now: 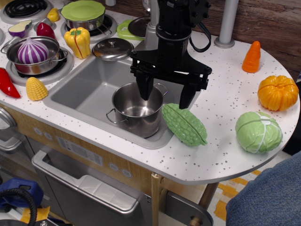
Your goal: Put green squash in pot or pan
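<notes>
Green squash (185, 124) waits on the worktop, ungripped, near the front edge.
Fingers (144, 89) of the gripper (165, 96) stand apart and empty, one over the pot (136, 109) in the sink (89, 84), one just above the squash; I judge the next move should shift toward the worktop's right end, straddle the seam crosswise, then close.

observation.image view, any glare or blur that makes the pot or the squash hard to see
In the observation.image view, the steel pot mirrors light on its wall and inner floor but its rim reads clearly; the green squash is matte and sharp, its ridges distinct; the open gripper is dark, with little surface detail.
</notes>
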`<act>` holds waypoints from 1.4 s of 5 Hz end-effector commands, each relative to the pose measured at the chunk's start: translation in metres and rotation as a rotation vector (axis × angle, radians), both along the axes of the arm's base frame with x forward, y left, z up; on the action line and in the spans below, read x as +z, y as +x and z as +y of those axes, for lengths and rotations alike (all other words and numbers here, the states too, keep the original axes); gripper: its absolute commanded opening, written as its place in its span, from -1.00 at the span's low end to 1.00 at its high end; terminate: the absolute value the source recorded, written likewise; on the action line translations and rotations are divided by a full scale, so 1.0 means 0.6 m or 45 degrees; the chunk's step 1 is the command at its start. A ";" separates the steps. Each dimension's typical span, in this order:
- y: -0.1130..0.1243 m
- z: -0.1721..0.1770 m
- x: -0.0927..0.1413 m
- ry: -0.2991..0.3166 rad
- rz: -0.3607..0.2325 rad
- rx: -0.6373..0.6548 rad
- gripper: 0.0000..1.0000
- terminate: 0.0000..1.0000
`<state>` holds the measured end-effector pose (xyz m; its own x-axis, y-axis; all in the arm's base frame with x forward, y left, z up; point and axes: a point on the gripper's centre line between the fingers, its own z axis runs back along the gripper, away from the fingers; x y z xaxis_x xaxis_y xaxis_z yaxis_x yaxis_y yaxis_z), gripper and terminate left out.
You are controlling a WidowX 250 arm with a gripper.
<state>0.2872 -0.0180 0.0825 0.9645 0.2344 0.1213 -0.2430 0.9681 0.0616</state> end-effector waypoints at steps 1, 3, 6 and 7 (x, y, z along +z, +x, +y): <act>0.000 0.000 0.000 0.000 0.000 0.000 1.00 -1.00; 0.055 -0.011 0.001 -0.004 -0.094 0.392 1.00 -1.00; 0.075 -0.020 -0.052 -0.020 -0.215 0.741 1.00 -1.00; 0.070 -0.020 -0.065 -0.023 -0.240 0.756 1.00 -1.00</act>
<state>0.3253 -0.0285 0.0333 0.6190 0.7431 0.2543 -0.7644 0.6443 -0.0220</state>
